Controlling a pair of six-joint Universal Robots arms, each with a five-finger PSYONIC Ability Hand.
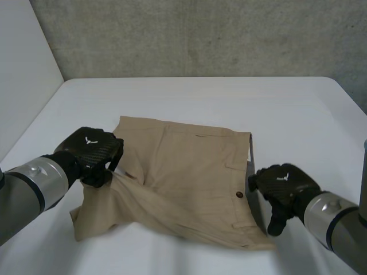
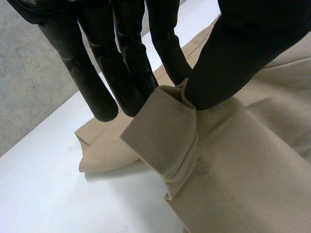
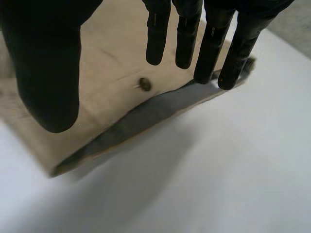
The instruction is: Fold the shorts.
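The khaki shorts (image 1: pixel 189 183) are spread on the desk (image 1: pixel 200 97), a leg cuff (image 2: pixel 163 138) at 9 o'clock pinched by the left robot hand (image 1: pixel 92 150) and the waistband (image 1: pixel 243 154) at 3 o'clock left unpinned under the straight-fingered right robot hand (image 1: pixel 284 186), so the whole garment could be dragged askew when pulled.

Falling soft and even over the white table (image 1: pixel 200 97), casting grey shadow under lifted edges of the shorts (image 1: pixel 189 166) toward the tabletop's near edge.
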